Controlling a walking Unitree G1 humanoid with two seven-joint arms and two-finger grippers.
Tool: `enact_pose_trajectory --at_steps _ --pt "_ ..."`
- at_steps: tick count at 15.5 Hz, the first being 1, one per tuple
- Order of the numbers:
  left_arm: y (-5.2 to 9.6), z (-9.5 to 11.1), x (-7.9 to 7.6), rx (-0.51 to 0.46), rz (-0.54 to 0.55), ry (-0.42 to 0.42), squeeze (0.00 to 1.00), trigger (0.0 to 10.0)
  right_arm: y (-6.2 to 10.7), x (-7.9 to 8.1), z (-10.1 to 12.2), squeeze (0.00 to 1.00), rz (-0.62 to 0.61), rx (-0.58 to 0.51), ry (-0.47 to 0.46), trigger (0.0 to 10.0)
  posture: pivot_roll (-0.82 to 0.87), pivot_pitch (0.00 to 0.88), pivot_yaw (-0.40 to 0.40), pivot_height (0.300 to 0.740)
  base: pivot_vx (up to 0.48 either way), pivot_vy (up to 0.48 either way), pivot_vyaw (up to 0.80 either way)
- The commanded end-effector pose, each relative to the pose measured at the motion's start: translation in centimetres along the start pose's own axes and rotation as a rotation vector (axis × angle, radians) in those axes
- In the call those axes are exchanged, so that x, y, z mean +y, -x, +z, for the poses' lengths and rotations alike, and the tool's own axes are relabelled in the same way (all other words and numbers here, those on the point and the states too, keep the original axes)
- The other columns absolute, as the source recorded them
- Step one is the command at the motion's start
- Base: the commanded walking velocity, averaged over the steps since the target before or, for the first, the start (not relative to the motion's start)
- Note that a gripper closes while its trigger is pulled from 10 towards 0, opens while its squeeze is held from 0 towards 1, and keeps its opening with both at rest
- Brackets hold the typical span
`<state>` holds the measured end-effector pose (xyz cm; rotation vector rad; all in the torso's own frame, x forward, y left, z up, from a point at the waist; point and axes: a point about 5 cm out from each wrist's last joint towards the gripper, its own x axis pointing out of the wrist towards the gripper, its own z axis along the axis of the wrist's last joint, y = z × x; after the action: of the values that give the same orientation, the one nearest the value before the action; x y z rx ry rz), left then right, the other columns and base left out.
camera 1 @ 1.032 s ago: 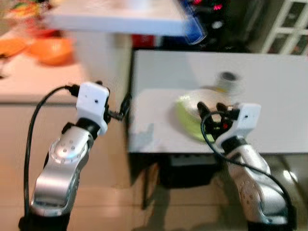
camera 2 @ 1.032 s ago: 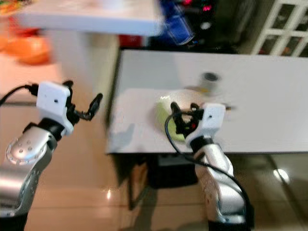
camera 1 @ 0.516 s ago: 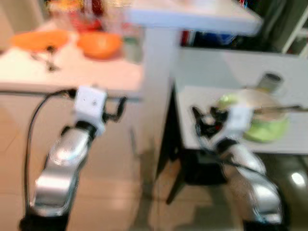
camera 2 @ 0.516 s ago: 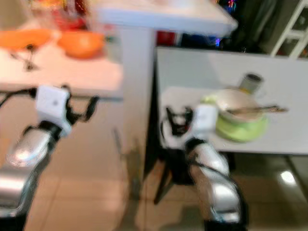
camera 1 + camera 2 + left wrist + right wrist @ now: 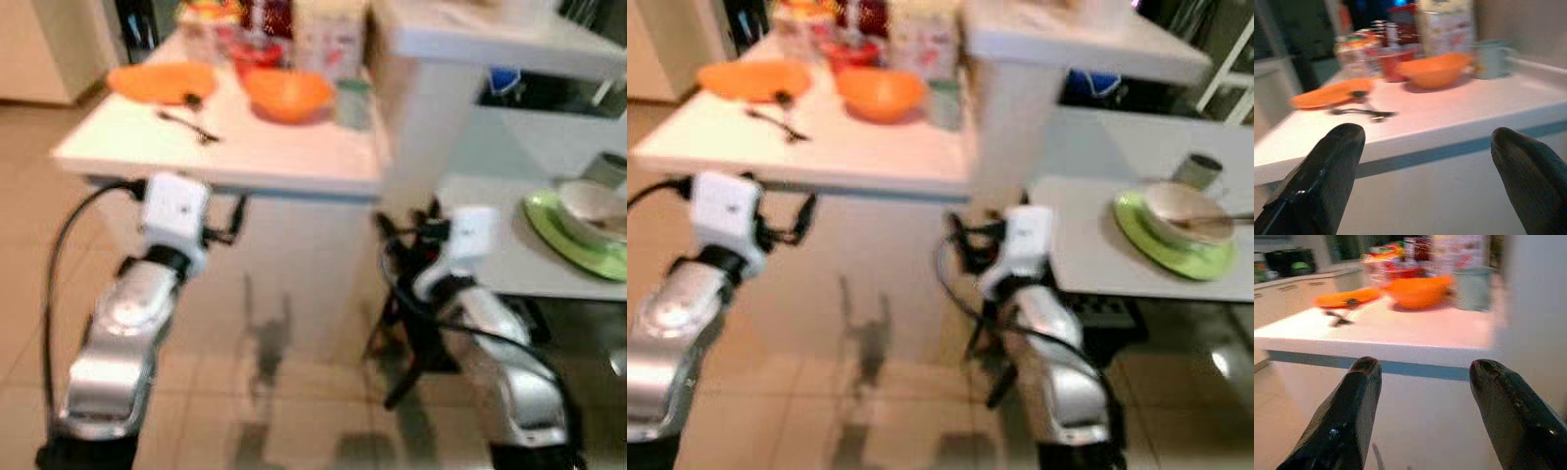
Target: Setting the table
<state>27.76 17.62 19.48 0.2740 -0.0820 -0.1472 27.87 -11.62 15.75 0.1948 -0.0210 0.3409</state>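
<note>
Left eye view: the robot faces a pale worktop [image 5: 294,162] that carries the tableware likely wanted next, namely an orange plate [image 5: 162,80], an orange bowl [image 5: 287,93], a dark utensil [image 5: 191,122] lying on the bare surface near the plate, and a pale green cup [image 5: 353,103] beside the bowl, with packets and jars blurred behind them. Both arms are raised in front of the body, short of the near edge, which suits an approach rather than a grasp. The left end effector [image 5: 233,217] hangs just above and in front of that edge; the right end effector [image 5: 404,230] sits off the worktop's right corner, near a white pillar. Right eye view: to the right a lower white table [image 5: 1097,259] already bears a green plate [image 5: 1146,250] with a cream bowl [image 5: 1181,208] stacked on it and a tin [image 5: 1197,171] behind, so one setting looks laid. Open tiled floor lies between the robot and the worktop, giving room to step closer, though the pillar and the table corner crowd the right arm. Left wrist view: the two fingers [image 5: 1320,178] stand wide apart and released, holding nothing, framing the worktop's front edge slightly below them, so the arm need not rise to clear it. Right wrist view: its fingers [image 5: 1344,418] are likewise spread and empty, aimed at the same edge, with the pillar close on one side.
</note>
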Motion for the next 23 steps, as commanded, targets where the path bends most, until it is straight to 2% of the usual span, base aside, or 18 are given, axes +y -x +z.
enact_pose_trajectory --at_steps 1,6,9,11,19,23 --pt "-0.2 0.4 -0.6 -0.014 -0.015 0.002 0.00 10.0 0.3 -0.9 0.4 0.00 -0.028 -0.009 0.020 10.0 0.04 0.000 -0.063 0.740 0.000 0.480 0.00" --pt "-0.2 0.4 -0.7 -0.018 -0.013 0.001 0.00 10.0 0.2 -0.9 0.4 0.00 -0.022 -0.006 0.023 10.0 0.04 0.000 -0.064 0.740 0.000 0.447 0.00" --pt "-0.3 0.6 -0.6 -0.028 0.014 -0.068 0.00 10.0 0.0 -0.7 0.5 0.00 -0.009 -0.011 0.046 10.0 0.05 0.000 -0.067 0.740 0.000 -0.320 0.00" --pt "-0.4 0.7 -0.3 -0.036 0.044 -0.040 0.00 10.0 -0.1 -0.7 0.5 0.00 -0.009 -0.013 0.055 10.0 0.05 0.000 -0.068 0.740 0.000 0.000 0.00" --pt "-0.7 0.8 -0.2 -0.048 0.051 -0.009 0.00 10.0 -0.7 -0.5 0.7 0.00 0.011 -0.018 0.103 10.0 0.06 0.000 -0.076 0.740 0.070 0.000 0.00" --pt "-0.6 0.9 0.1 -0.054 0.059 -0.002 0.00 10.0 -0.8 0.1 0.4 0.00 0.055 -0.004 0.132 10.0 0.07 0.000 -0.083 0.740 0.413 0.000 0.80"
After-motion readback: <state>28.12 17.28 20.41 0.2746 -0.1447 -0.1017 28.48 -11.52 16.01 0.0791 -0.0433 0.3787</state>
